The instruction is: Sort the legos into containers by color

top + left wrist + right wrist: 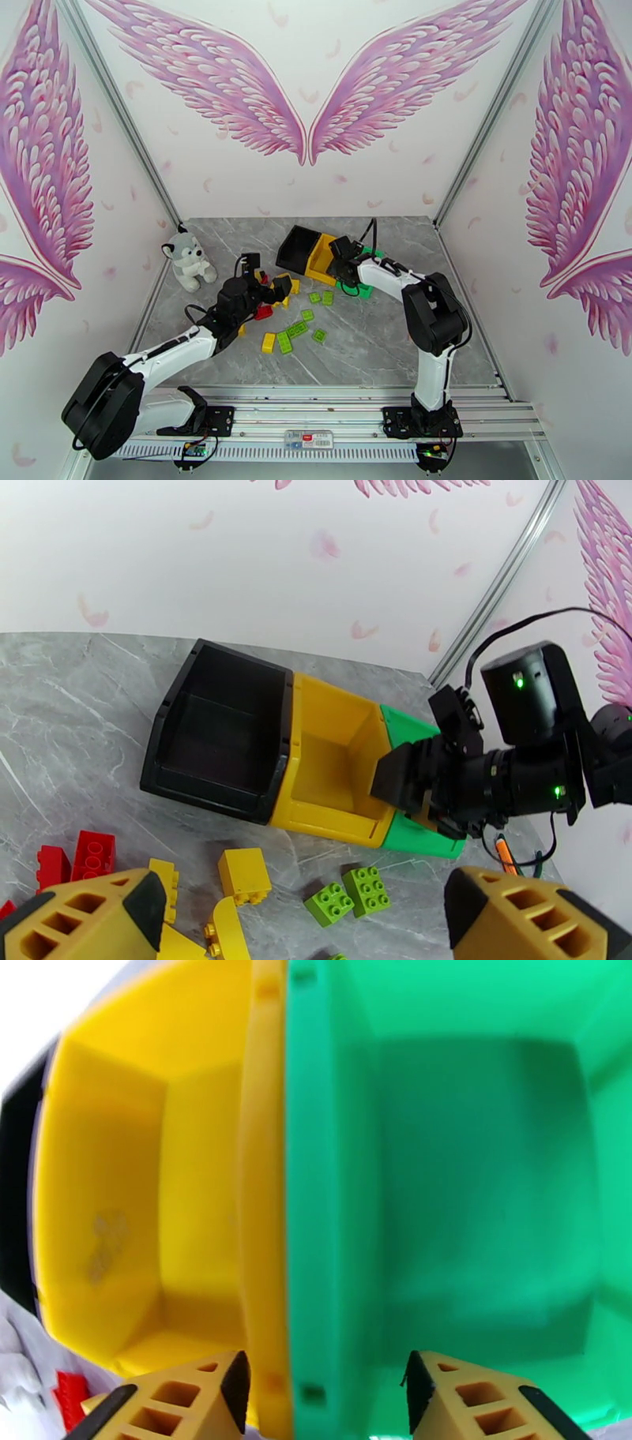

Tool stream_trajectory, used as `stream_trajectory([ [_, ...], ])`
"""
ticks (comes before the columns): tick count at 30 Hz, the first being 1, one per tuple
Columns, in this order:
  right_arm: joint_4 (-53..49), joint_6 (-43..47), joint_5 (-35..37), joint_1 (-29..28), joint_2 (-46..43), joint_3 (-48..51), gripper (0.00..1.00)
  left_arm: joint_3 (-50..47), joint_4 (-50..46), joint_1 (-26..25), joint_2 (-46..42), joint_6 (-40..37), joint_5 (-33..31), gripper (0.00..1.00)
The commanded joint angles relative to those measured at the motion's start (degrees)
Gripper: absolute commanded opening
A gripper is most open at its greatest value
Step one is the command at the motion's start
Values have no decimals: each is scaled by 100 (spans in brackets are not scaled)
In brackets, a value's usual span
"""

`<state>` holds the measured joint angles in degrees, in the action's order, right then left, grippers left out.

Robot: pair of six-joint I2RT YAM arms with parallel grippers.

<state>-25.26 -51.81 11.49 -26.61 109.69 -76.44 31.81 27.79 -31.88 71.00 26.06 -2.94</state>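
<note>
Right wrist view: right gripper [324,1382] spread, straddling the shared rim between yellow bin [118,1197] and green bin [490,1181].

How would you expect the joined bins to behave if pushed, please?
Probably stiff: the black bin, yellow bin and green bin look like moulded plastic. All look empty, so likely light, sliding as one row on the smooth table.

Left arm [170,347], right arm [387,276]: white shells, black joints, black bases. Fingers [79,922] yellow with hollow cut-outs, black pads [150,902] at tips. Behind the right fingers: black housing, green lights [519,682], looping black cable [513,626].
</note>
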Motion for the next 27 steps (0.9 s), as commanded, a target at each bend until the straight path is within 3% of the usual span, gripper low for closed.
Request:
stream_trajectory([
  [1,262,127,631,-186,-830,404,62,-209,129,14,-360,-22,-536,99],
  [6,833,987,1506,-767,-1880,1278,70,-516,122,22,-827,-60,-1133,99],
  [11,557,1643,1096,-1304,-2056,1445,69,-328,-881,81,-1169,56,-1379,99],
  [14,252,1730,1044,-1688,-2066,1552,69,-380,-1016,103,-1268,124,-1368,99],
  [19,230,1462,907,-2145,-2258,2214,73,-345,-1128,118,-1104,136,-1044,99],
  [22,608,1451,487,-2313,-2411,2786,85,-279,-1104,118,-796,202,-764,99],
  [27,925,1243,571,-2812,-2734,3633,86,-238,-837,127,-393,416,-420,99],
])
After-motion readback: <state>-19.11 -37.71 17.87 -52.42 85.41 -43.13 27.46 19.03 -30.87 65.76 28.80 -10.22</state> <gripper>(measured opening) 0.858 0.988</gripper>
